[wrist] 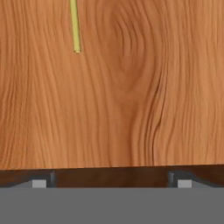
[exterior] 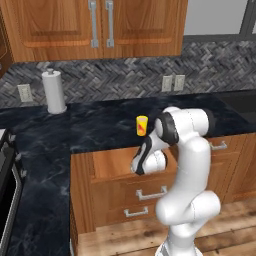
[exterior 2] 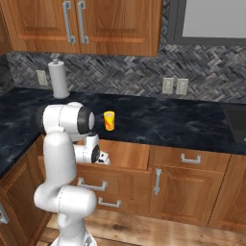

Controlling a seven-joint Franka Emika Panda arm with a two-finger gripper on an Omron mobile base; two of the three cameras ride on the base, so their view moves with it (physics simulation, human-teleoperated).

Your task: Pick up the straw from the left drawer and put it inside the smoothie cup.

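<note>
Gripper (wrist: 112, 183) hangs low over the wooden floor of the left drawer (wrist: 131, 109), its two tips spread wide apart with nothing between them. In the hand view the straw (wrist: 75, 26) lies ahead and left of the fingers, well apart, its long axis running straight away from the hand. Both base views add the smoothie cup (exterior: 142, 125) upright on the dark counter (exterior: 100, 125) behind the open drawer.
</note>
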